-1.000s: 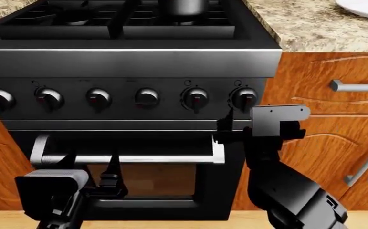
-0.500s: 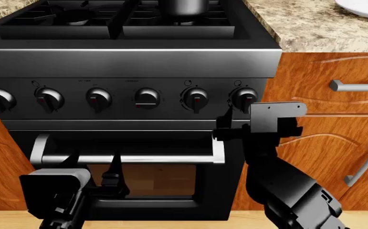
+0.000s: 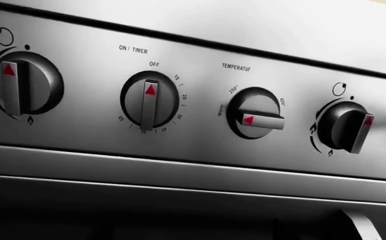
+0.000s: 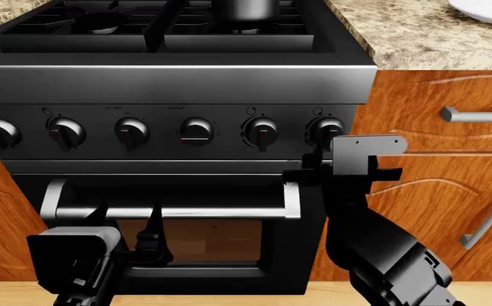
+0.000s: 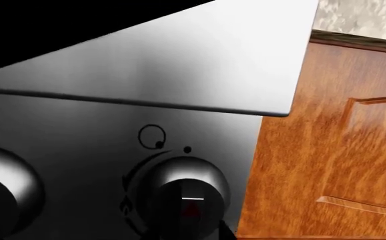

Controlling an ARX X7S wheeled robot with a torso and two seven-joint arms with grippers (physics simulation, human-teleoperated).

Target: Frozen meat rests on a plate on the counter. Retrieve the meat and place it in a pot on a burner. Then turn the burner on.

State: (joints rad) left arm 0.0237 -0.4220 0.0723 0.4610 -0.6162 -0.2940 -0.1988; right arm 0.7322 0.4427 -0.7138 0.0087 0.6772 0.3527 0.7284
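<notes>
Only the lower wall of the dark grey pot (image 4: 244, 7) shows, on a front burner at the top edge of the head view. A slice of the white plate (image 4: 487, 11) lies on the granite counter (image 4: 416, 38), and that slice is bare. The frozen meat is out of view. My right gripper (image 4: 307, 167) is open just below the rightmost burner knob (image 4: 326, 131). In the right wrist view its dark fingers flank the lower part of that knob (image 5: 186, 192). My left gripper (image 4: 125, 217) is open, low before the oven handle (image 4: 212, 210).
The stove's panel carries a row of several knobs (image 3: 149, 100); the temperature knob (image 3: 256, 117) points sideways. Orange-brown cabinet fronts with silver handles (image 4: 477, 115) stand to the right. Black grates (image 4: 152, 29) cover the stove top.
My right gripper has risen slightly and moved closer to the rightmost knob. The left arm has hardly moved.
</notes>
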